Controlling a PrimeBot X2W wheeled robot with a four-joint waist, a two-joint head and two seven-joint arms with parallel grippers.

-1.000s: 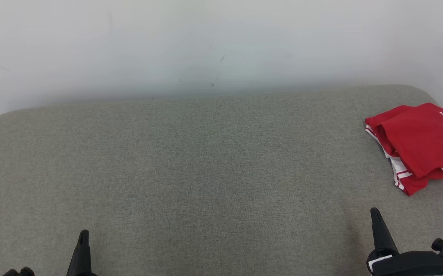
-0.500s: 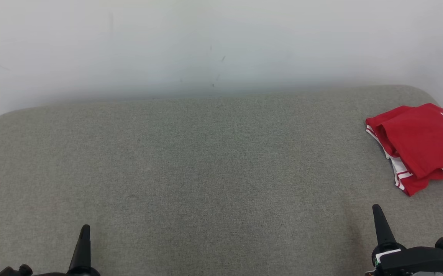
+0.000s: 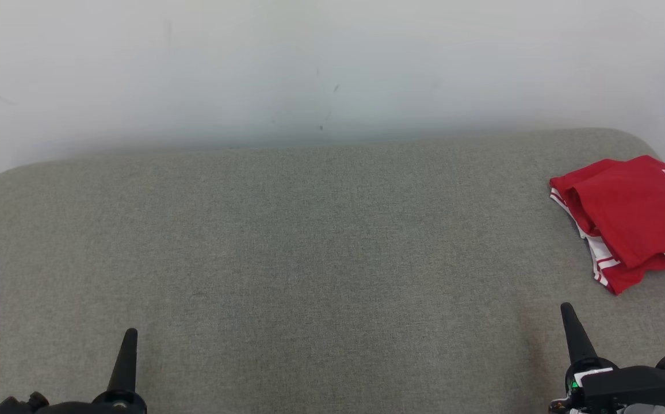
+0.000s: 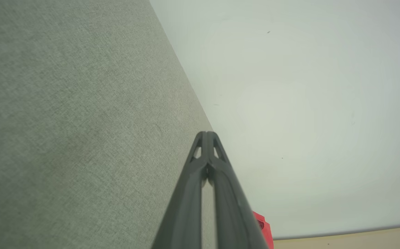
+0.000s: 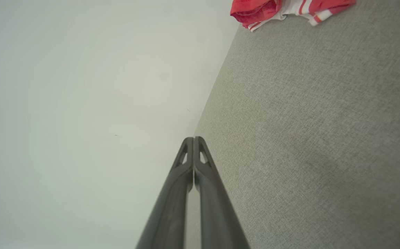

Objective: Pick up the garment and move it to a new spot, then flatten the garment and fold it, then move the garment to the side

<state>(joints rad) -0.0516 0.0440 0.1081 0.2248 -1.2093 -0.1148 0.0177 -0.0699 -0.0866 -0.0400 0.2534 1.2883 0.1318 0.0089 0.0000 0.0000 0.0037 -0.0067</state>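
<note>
The folded jersey (image 3: 631, 215) lies at the far right of the grey fabric surface (image 3: 309, 241). The left gripper (image 3: 129, 336) and right gripper (image 3: 567, 310) sit at the near edge, clear of it, jaws closed on nothing.

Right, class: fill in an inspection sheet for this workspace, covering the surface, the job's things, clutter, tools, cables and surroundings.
Surface: grey upholstered pad, woven cloth, rounded far corners.
Job's things: red jersey, loosely folded, lying at the pad's far right; white striped trim showing, navy number cut off by the picture's edge.
Clutter: nothing seen.
Tools: left tool shut, holding nothing, at the near left; right tool shut, holding nothing, at the near right, apart from the jersey.
Cables: nothing seen.
Surroundings: pale wall behind the pad, with a few small dark marks.
</note>
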